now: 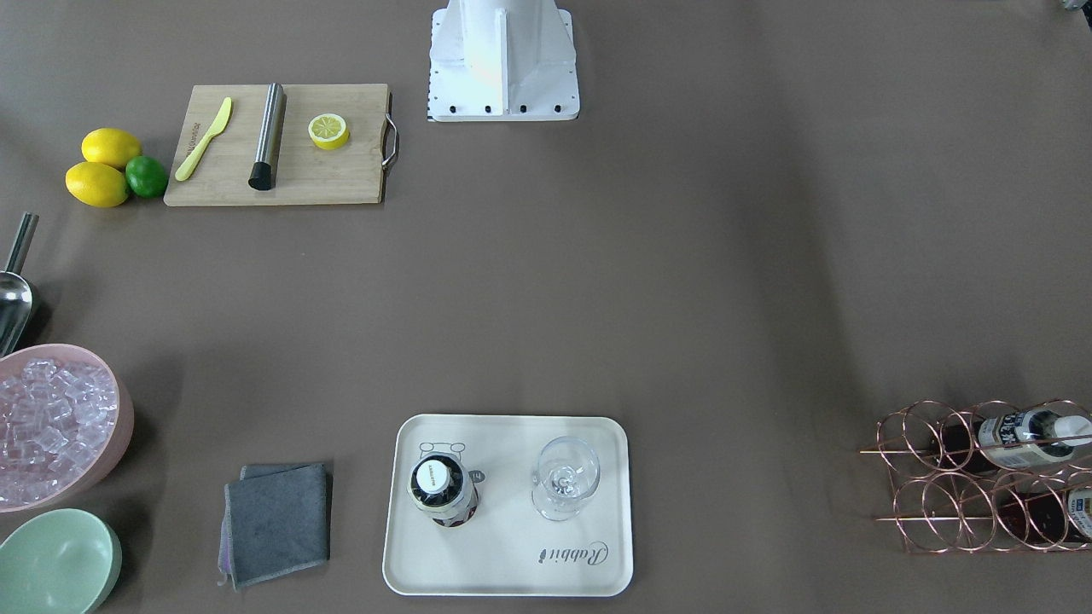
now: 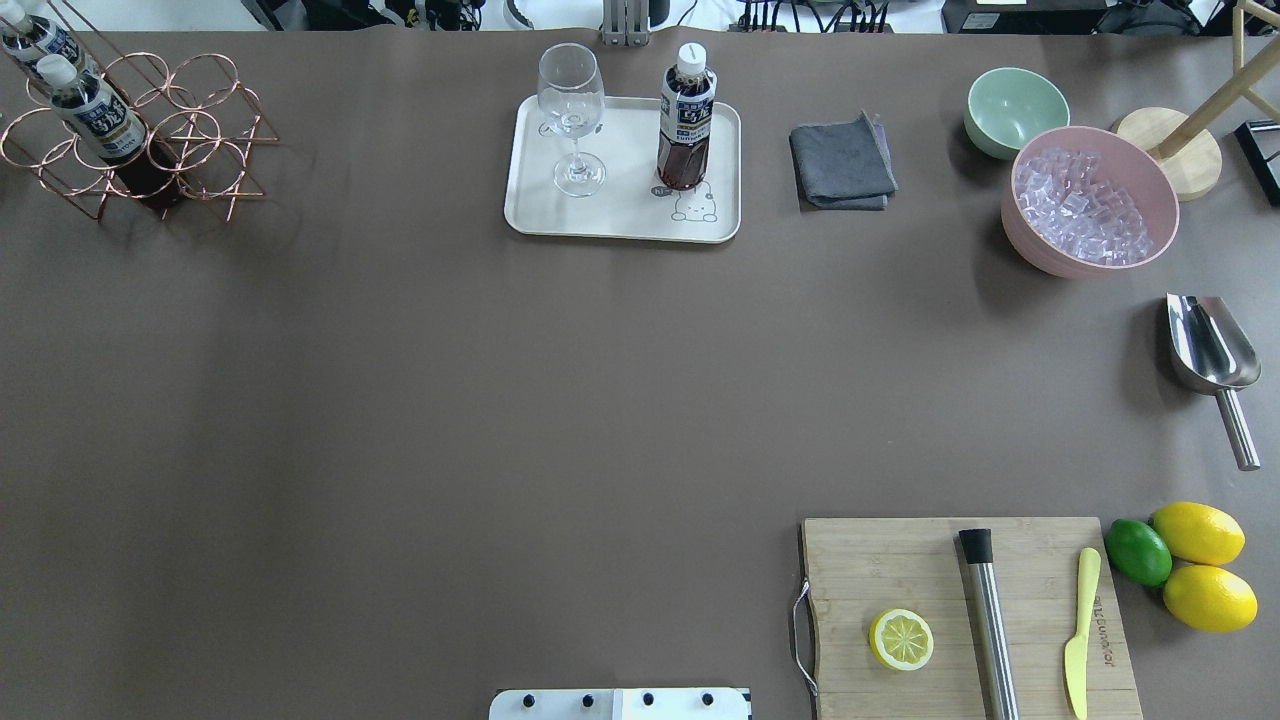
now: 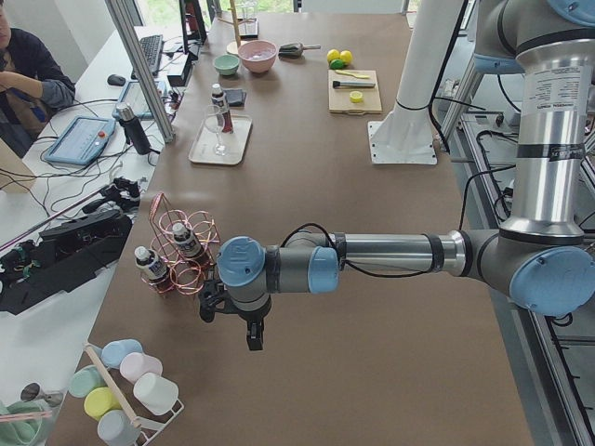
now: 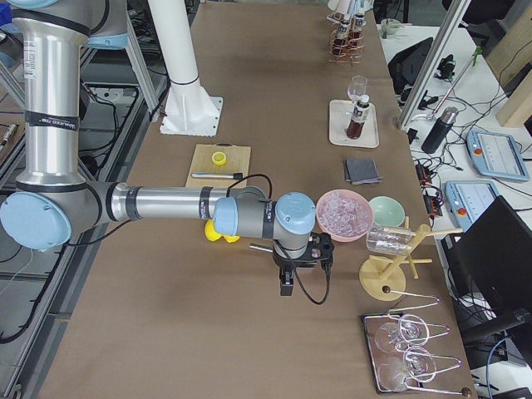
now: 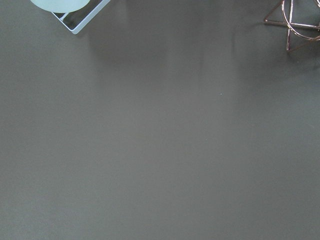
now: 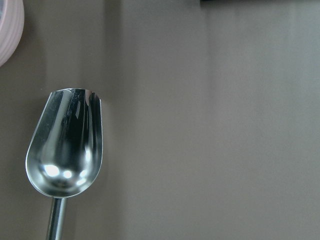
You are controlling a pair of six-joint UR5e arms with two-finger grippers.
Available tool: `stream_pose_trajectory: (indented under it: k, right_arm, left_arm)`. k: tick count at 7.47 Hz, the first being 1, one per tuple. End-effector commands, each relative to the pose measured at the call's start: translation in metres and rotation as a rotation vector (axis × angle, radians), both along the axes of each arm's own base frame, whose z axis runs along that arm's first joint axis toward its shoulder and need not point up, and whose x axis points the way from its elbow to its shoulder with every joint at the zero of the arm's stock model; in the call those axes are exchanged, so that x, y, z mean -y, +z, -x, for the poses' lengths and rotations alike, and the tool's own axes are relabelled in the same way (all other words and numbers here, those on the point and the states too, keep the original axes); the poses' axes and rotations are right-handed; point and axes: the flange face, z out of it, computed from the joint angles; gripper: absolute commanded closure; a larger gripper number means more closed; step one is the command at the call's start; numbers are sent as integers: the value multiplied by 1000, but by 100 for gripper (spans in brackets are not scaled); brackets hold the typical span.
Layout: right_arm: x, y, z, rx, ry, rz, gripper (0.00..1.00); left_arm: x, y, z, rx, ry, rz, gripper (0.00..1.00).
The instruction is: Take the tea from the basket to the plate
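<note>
On plate [image 2: 620, 215], tea [image 2: 685, 125], label legible overhead

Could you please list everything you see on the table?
tea: three, red-brown; one on tray, two in rack
tray: one, cream, far middle
rack: one, copper, far left
glass: one, clear, on tray
cloth: one, grey, beside tray
green bowl: one, far right
pink bowl: one, beside it, holding ice
stand: one, wood, far right
scoop: one, steel, right edge
board: one, wood, near right; bears lemon half, steel rod, yellow knife
lemons: two, yellow, beside board
lime: one, green, beside lemons
left arm: one, grey-blue, near rack
right arm: one, grey-blue, near scoop
</note>
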Motion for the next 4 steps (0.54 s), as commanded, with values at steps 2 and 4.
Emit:
stream_pose_trajectory:
  k: [2,4]
  right_arm:
    - [-1,0,-4,-3,8,-2,0]
    - [0,0,-2,-5,2,-2,0]
  left_arm:
    - [0,0,0,0,0,0,2]
    - [0,-1,0,0,1,-2,2]
